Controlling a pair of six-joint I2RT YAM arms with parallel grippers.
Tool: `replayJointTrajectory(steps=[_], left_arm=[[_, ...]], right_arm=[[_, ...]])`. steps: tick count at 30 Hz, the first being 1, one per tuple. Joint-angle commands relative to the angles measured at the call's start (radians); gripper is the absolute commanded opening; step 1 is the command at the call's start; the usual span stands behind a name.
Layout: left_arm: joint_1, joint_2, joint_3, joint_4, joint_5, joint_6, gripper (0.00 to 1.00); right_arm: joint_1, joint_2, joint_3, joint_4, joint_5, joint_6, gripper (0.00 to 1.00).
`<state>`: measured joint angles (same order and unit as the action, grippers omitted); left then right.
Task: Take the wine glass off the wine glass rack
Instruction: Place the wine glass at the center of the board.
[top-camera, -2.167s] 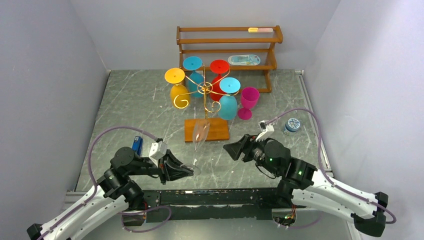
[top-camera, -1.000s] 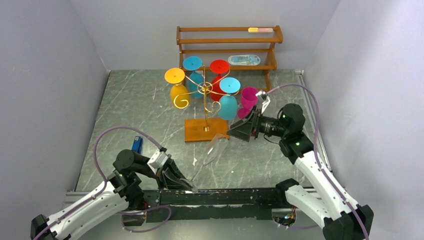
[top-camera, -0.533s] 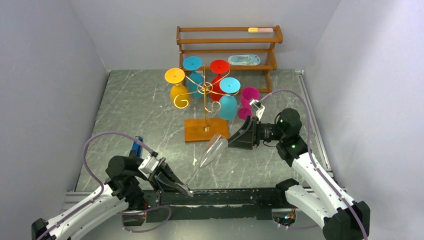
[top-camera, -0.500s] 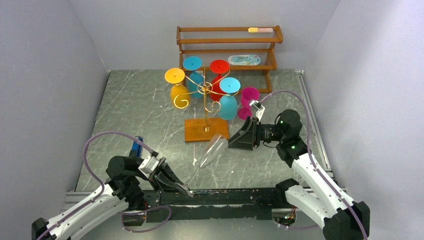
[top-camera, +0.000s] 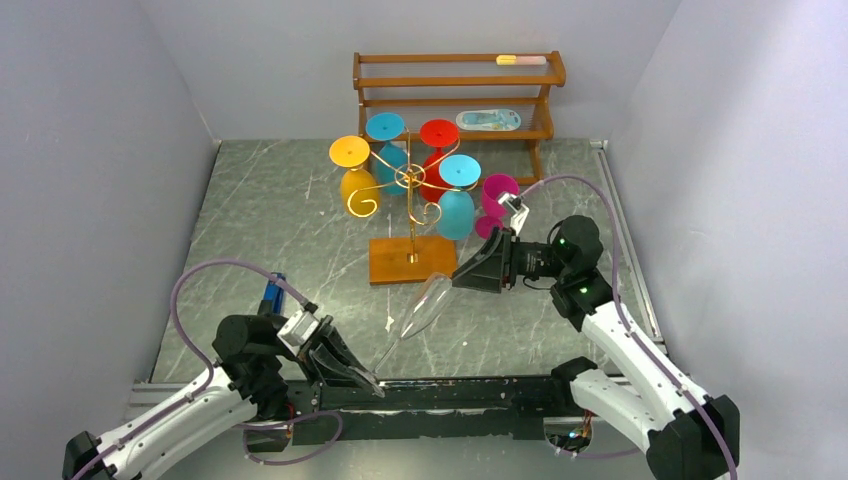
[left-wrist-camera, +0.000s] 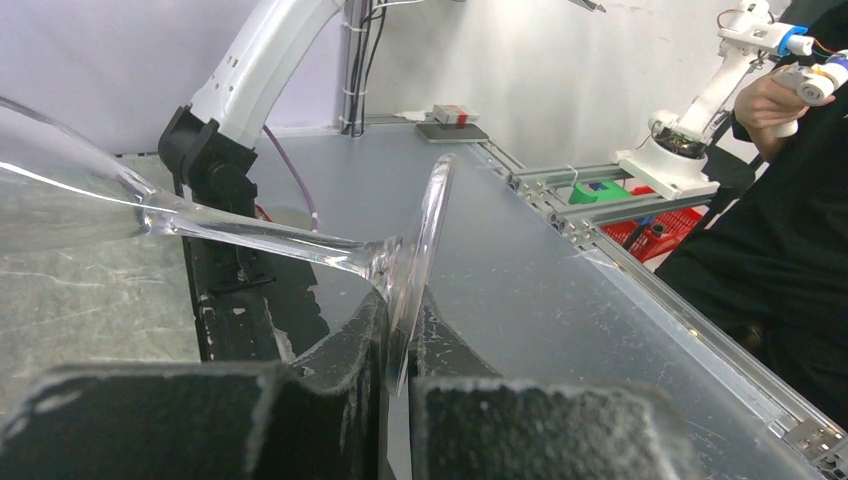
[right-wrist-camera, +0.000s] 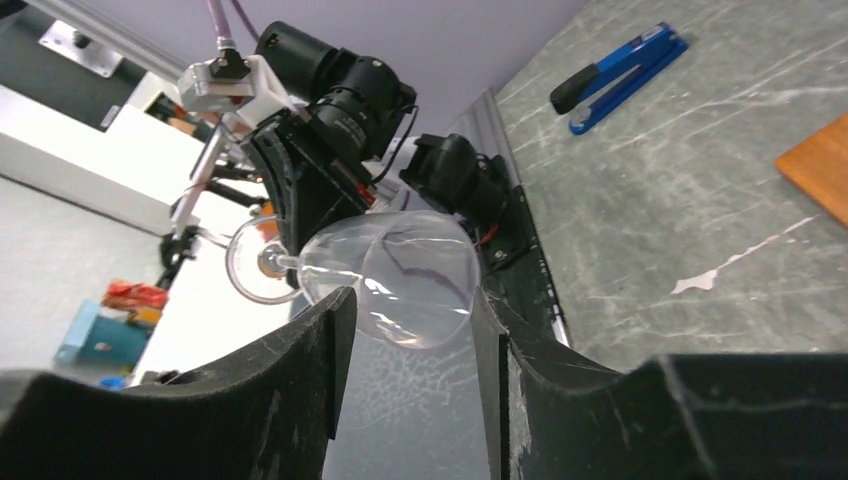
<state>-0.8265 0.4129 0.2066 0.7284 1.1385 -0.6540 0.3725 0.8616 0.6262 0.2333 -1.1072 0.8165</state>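
Wine glass (top-camera: 425, 303) — in tight left hand (left-wrist-camera: 400, 320)

We find no writing, label, brand or number that we can read. The flat packet (top-camera: 488, 119) on the wooden shelf (top-camera: 455, 80) bears print too small to make out.

From your left wrist, the wine glass (left-wrist-camera: 260, 238) loses its bowl off the left edge; its foot's lower rim hides between the left fingers (left-wrist-camera: 340, 390); from your right wrist, the right fingers (right-wrist-camera: 290, 390) cover part of the bowl's sides, so contact is unclear; items on the shelf (top-camera: 455, 80) are too small to name.
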Motion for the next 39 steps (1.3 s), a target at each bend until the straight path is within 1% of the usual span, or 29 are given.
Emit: replayJointTrajectory(steps=[1, 4, 8, 12, 15, 16, 17, 19, 20, 21, 26, 29, 31, 35, 36, 38, 39], left_arm=[[-0.004, -0.001, 0.005, 0.053, 0.01, 0.027, 0.05], [-0.004, 0.017, 0.006, 0.054, 0.01, 0.024, 0.05], [-0.004, 0.036, 0.007, 0.062, 0.014, 0.017, 0.05], [-0.004, 0.021, 0.009, 0.035, 0.009, 0.034, 0.05], [-0.004, 0.007, 0.011, 0.01, 0.002, 0.053, 0.05], [-0.005, 0.005, 0.015, 0.0, 0.0, 0.059, 0.05], [-0.004, 0.003, 0.015, -0.006, 0.0, 0.063, 0.05], [-0.004, 0.005, 0.017, -0.009, 0.0, 0.064, 0.05], [-0.005, 0.007, 0.016, -0.009, 0.001, 0.063, 0.05], [-0.005, 0.008, 0.016, -0.008, 0.001, 0.062, 0.05], [-0.005, 0.012, 0.019, -0.023, -0.002, 0.072, 0.05], [-0.005, 0.01, 0.022, -0.039, -0.006, 0.083, 0.05], [-0.005, 0.009, 0.025, -0.058, -0.011, 0.095, 0.05], [-0.005, 0.003, 0.029, -0.084, -0.023, 0.121, 0.05], [-0.005, 0.001, 0.03, -0.09, -0.028, 0.127, 0.05], [-0.005, -0.002, 0.031, -0.108, -0.033, 0.142, 0.05], [-0.004, -0.004, 0.034, -0.114, -0.036, 0.147, 0.07]], right_arm=[[0.037, 0.026, -0.029, 0.198, -0.052, 0.151, 0.5], [0.094, 0.026, -0.011, 0.154, -0.041, 0.113, 0.53], [0.211, 0.046, 0.005, 0.166, -0.028, 0.097, 0.53], [0.235, 0.053, 0.008, 0.142, 0.011, 0.075, 0.45], [0.235, 0.048, 0.011, 0.137, 0.018, 0.069, 0.4], [0.235, 0.047, 0.008, 0.169, 0.007, 0.09, 0.39], [0.234, 0.044, -0.004, 0.237, -0.018, 0.133, 0.39], [0.233, 0.034, -0.041, 0.421, -0.05, 0.248, 0.39], [0.233, 0.028, -0.052, 0.479, -0.055, 0.287, 0.39], [0.232, 0.023, -0.054, 0.495, -0.055, 0.302, 0.39], [0.233, 0.012, -0.001, 0.302, -0.049, 0.198, 0.31], [0.233, 0.008, -0.014, 0.355, -0.073, 0.24, 0.23], [0.233, 0.007, -0.024, 0.39, -0.08, 0.266, 0.15], [0.233, 0.0, -0.029, 0.371, -0.081, 0.254, 0.02], [0.234, -0.004, -0.028, 0.36, -0.078, 0.244, 0.0], [0.234, -0.01, -0.025, 0.324, -0.065, 0.215, 0.0], [0.235, -0.01, -0.022, 0.303, -0.06, 0.199, 0.0]])
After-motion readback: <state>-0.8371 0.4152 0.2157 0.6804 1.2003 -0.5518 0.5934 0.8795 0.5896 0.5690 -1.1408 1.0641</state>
